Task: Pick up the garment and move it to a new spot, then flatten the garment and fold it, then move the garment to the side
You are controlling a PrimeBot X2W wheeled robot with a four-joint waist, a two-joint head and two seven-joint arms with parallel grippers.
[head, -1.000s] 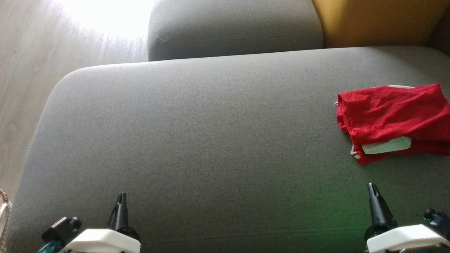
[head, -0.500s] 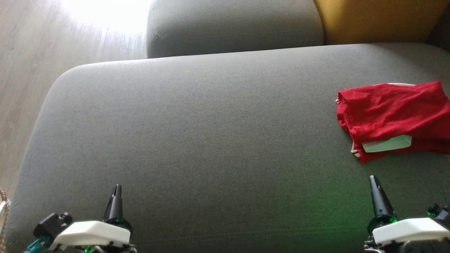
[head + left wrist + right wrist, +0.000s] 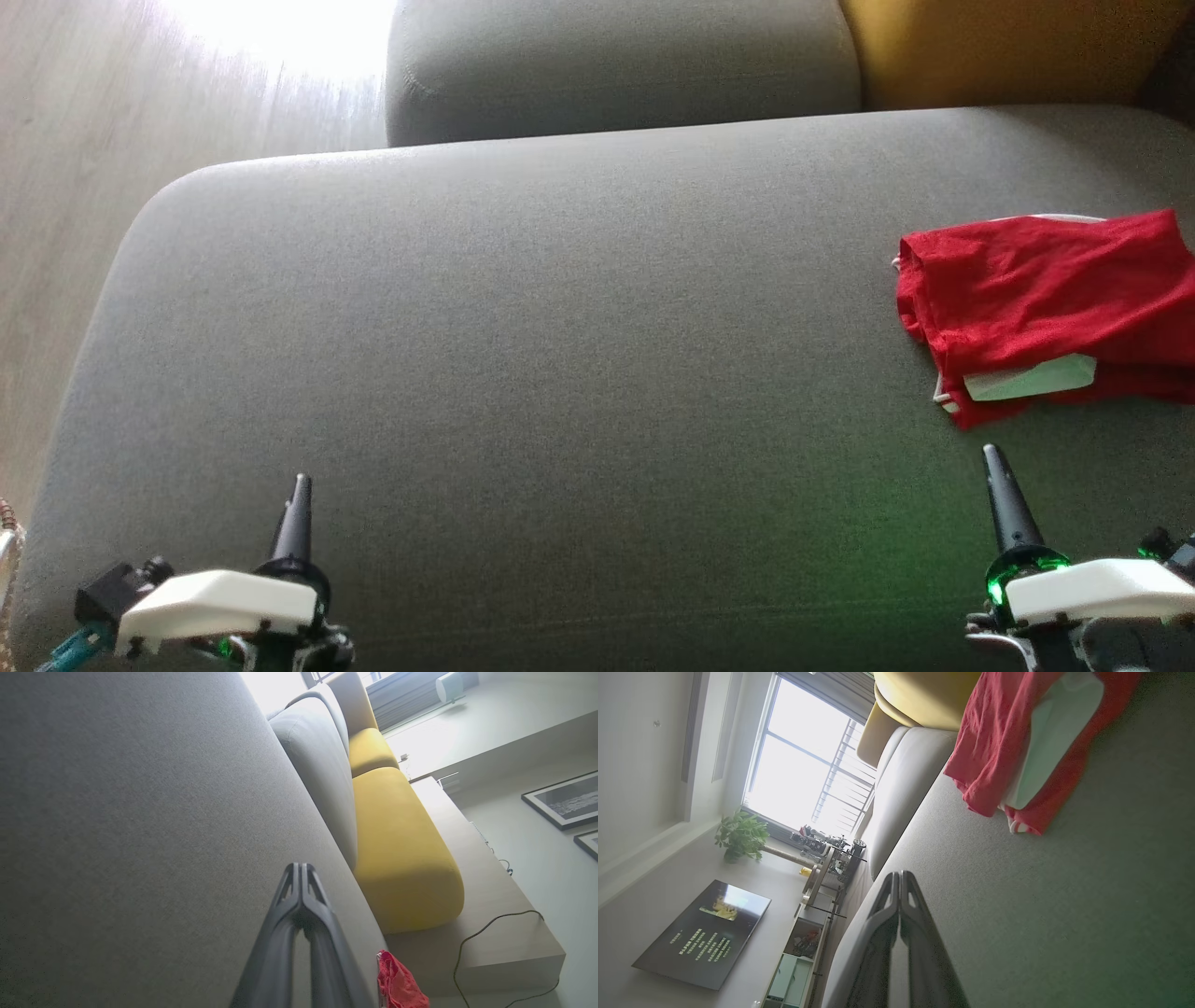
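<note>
Head view: red garment [image 3: 1046, 299] at 3 o'clock on grey cushion [image 3: 560, 355], cut by the frame edge. Both closed, empty: left gripper [image 3: 301, 483] at 7 o'clock, right gripper [image 3: 991, 455] at 5. Broad open cushion between them.

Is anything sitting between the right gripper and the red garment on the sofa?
Nothing visible does. Bare grey cushion is all that lies between the shut right gripper and the near edge of the red garment, which lies just ahead of it, untouched.

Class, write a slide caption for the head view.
Red garment lies folded at right of the grey cushion; left gripper and right gripper, both shut, empty, clear of it.
</note>
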